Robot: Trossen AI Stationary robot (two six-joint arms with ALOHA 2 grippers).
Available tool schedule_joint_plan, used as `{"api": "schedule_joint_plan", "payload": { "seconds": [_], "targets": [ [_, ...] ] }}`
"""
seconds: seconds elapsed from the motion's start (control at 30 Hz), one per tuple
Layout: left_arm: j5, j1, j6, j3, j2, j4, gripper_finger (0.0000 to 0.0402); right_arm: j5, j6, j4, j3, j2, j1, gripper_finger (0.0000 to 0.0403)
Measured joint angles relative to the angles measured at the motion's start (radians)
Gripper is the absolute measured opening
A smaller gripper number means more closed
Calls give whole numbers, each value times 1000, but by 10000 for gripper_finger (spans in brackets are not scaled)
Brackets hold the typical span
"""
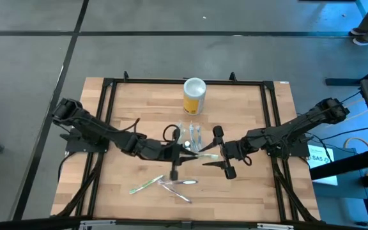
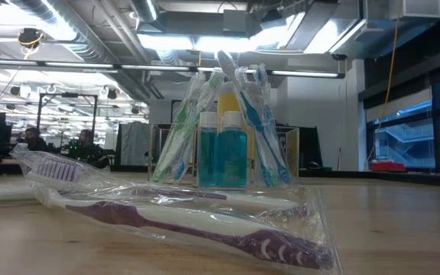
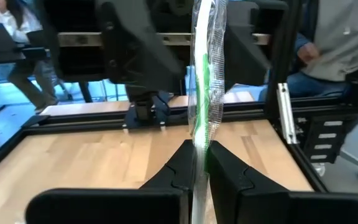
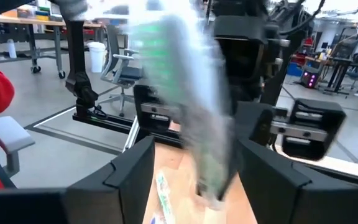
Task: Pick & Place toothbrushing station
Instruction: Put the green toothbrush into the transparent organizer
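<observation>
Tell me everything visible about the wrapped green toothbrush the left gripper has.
The wrapped green toothbrush is a green-and-white brush sealed in a clear crinkled plastic sleeve. The left gripper is shut on it, both fingers pinching the sleeve. From above it lies between the two grippers over the table's middle; the right gripper stands open around its other end.

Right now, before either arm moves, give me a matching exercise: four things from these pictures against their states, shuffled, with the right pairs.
Things:
1. yellow canister
2. left gripper
3. right gripper
4. purple toothbrush

States:
a. jaws wide open
b. lying flat in a clear wrapper
c. standing upright
d. jaws shut on the wrapped green toothbrush

Pairs: 1-c, 2-d, 3-a, 4-b
</observation>
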Motion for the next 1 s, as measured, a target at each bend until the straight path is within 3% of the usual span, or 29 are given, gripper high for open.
{"api": "schedule_joint_plan", "payload": {
  "seconds": [0.47, 0.63, 0.87, 1.0],
  "targets": [
    [47, 38, -18, 0, 0, 5, 19, 2, -53, 0, 0, 0, 0, 171],
    [49, 38, -18, 0, 0, 5, 19, 4, -62, 1, 0, 0, -1, 124],
    [52, 38, -18, 0, 0, -5, 19, 9, -76, 0, 0, 0, -11, 25],
    [52, 38, -18, 0, 0, -6, 19, 3, -72, 0, 0, 0, -22, 26]
  ]
}}
